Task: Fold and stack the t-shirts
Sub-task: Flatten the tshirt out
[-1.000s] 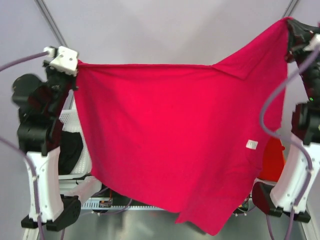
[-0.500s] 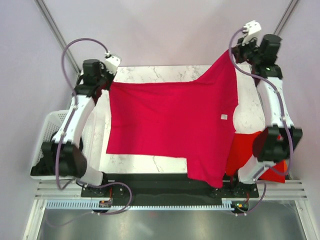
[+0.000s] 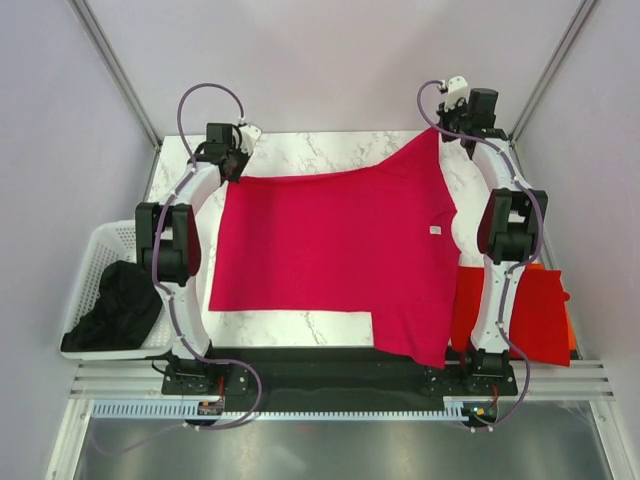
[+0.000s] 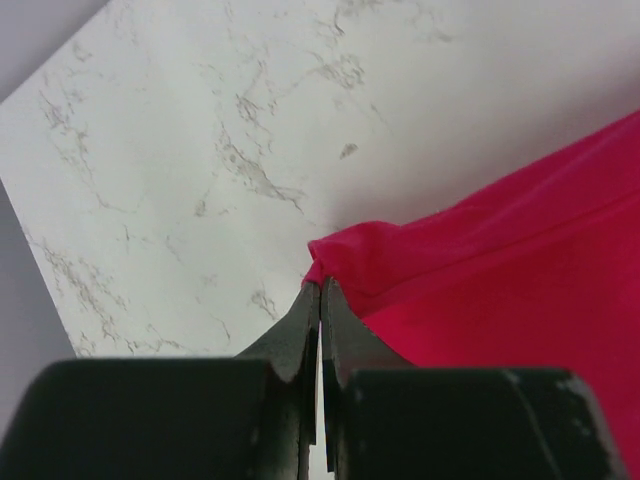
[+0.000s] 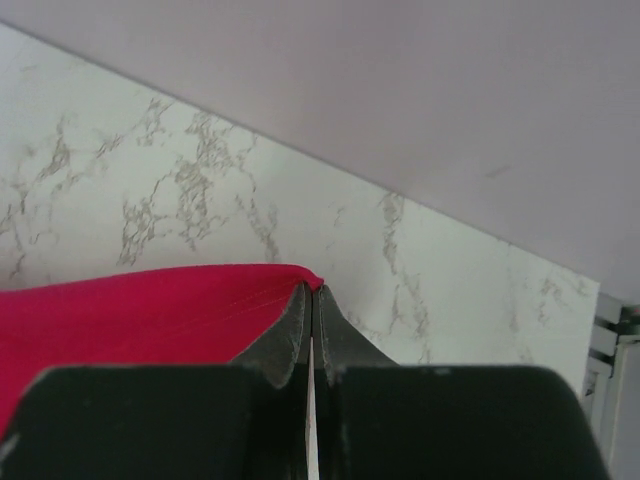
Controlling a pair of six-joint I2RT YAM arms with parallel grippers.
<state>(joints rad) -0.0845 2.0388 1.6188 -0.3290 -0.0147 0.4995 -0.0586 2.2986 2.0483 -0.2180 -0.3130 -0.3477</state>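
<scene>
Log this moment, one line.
left gripper shut on crimson t-shirt | right gripper shut on crimson t-shirt | crimson t-shirt spread across table

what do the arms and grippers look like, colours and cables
Both the left arm and right arm have white links joined by bulky black joints. A lilac-grey cable loops along each. The left gripper and right gripper have matte black fingers tapering to thin tips. No markings are visible.
</scene>
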